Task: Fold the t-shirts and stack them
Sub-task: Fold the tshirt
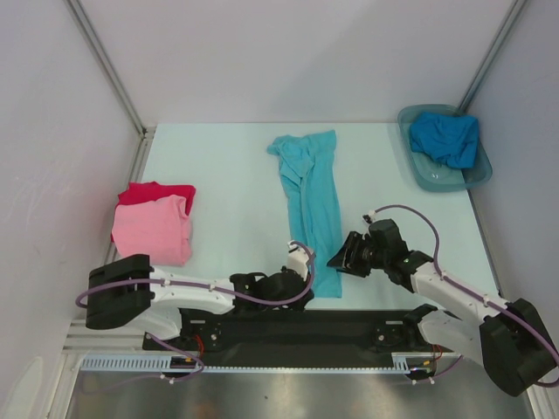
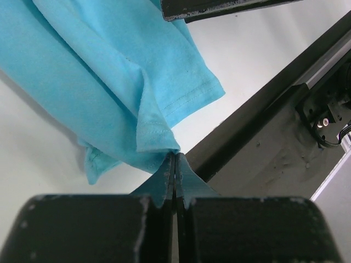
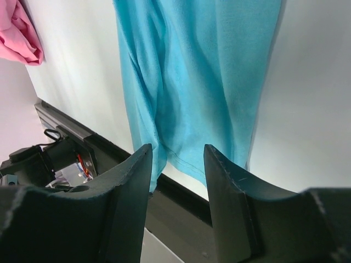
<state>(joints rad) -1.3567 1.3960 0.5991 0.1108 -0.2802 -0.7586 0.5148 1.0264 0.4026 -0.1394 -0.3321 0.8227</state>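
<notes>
Found the turquoise t-shirt [image 1: 316,205] lying as a long narrow strip down the middle of the table [image 1: 227,175], bunched at the far end and reaching at the near end almost to the black base plate [image 1: 306,336]. Saw the left gripper [image 1: 303,259] at the strip's near left corner. In the left wrist view, noted its fingers [image 2: 162,183] pressed flat together with no gap, a stitched corner of the turquoise cloth pinched at their tips and the rest of the shirt spreading away over the white tabletop. Saw the right gripper [image 1: 343,258] just beside the strip's near right edge, raised above it. From the right wrist view, made out its fingers [image 3: 129,186] standing wide apart with nothing between them, the shirt's near edge lying below the gap. Over at the table's left edge, found the pink t-shirt [image 1: 153,231] folded and set on top of the red t-shirt [image 1: 162,191], with only a far band of red showing. At the far right corner, found the deeper blue t-shirt [image 1: 445,138] crumpled inside the grey tub [image 1: 454,183], well apart from both arms.
</notes>
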